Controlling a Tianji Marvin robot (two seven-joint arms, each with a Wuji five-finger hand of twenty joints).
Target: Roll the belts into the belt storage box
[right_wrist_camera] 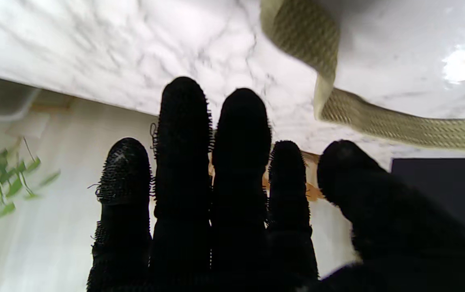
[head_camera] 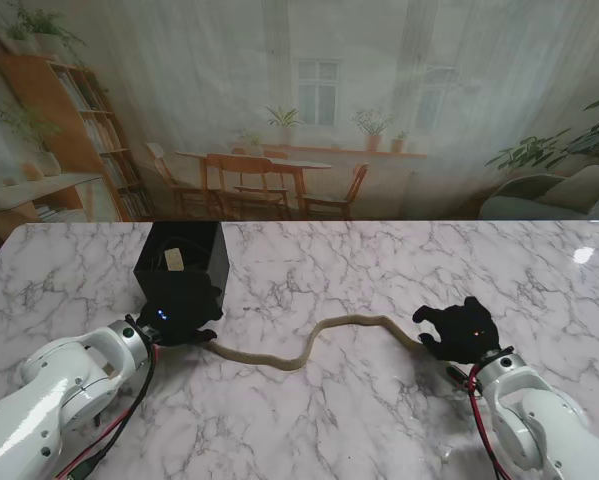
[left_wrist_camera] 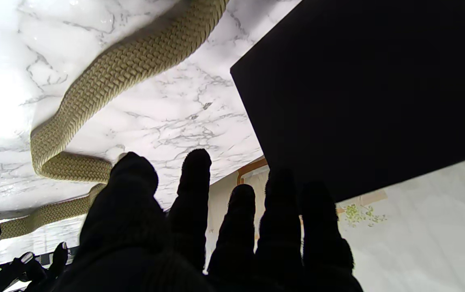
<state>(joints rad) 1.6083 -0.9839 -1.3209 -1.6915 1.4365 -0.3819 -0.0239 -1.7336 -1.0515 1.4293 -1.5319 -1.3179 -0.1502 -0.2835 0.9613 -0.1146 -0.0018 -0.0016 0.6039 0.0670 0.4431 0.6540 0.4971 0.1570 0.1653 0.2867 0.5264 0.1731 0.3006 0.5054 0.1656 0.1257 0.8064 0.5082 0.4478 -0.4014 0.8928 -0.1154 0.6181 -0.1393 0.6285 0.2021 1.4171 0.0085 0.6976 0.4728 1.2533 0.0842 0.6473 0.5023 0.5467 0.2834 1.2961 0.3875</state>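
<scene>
I see 1 belt [head_camera: 309, 350] lying unrolled between my spread, empty left hand [head_camera: 179, 315] and right hand [head_camera: 461, 330]; next, probably grip an end and roll toward the box [head_camera: 184, 262].

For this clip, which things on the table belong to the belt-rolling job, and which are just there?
Part of the job:
- tan woven belt, lying unrolled in a wavy line between the two hands
- black storage box, by the left hand
- right hand, fingers apart at the belt's other end

Just there:
- marble table
- printed room backdrop behind
</scene>
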